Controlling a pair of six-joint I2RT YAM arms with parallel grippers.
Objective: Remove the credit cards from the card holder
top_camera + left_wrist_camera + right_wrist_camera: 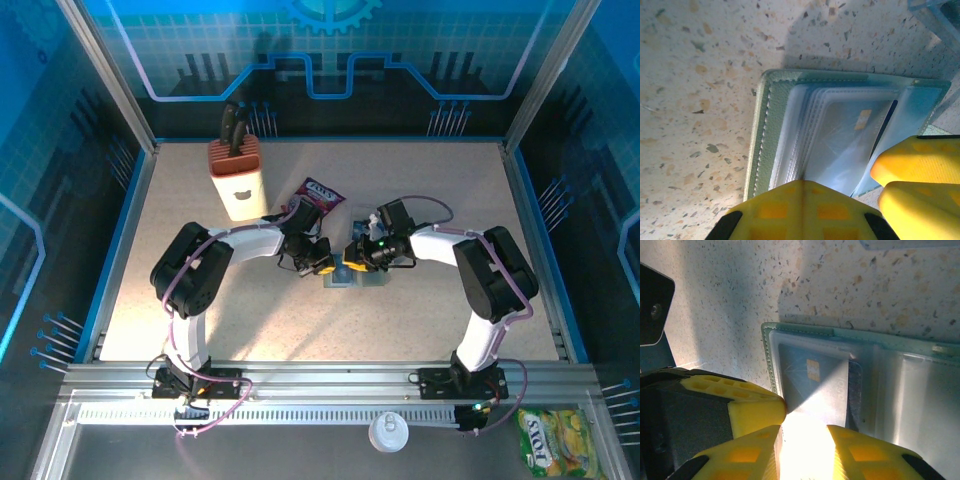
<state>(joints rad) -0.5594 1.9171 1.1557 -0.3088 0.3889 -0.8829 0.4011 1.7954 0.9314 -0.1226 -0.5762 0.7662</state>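
Note:
The card holder (372,280) lies open and flat mid-table, its green stitched edge (762,140) and clear sleeves showing. A blue-grey credit card (807,375) with a gold chip sits in a sleeve. My right gripper (805,440) is open a little, its two yellow fingers set down on the card's near end, with bright glare between them. My left gripper (802,184) is shut on the holder, its tips pressed on the sleeves (840,145) beside the right gripper's fingers (920,165). From above, the left gripper (322,263) and right gripper (356,254) meet over the holder.
A pink-purple snack packet (320,193) lies just behind the grippers. A knife block (235,175) stands at the back left. Off the table, on the near ledge, are a white lid (387,432) and a yellow packet (558,440).

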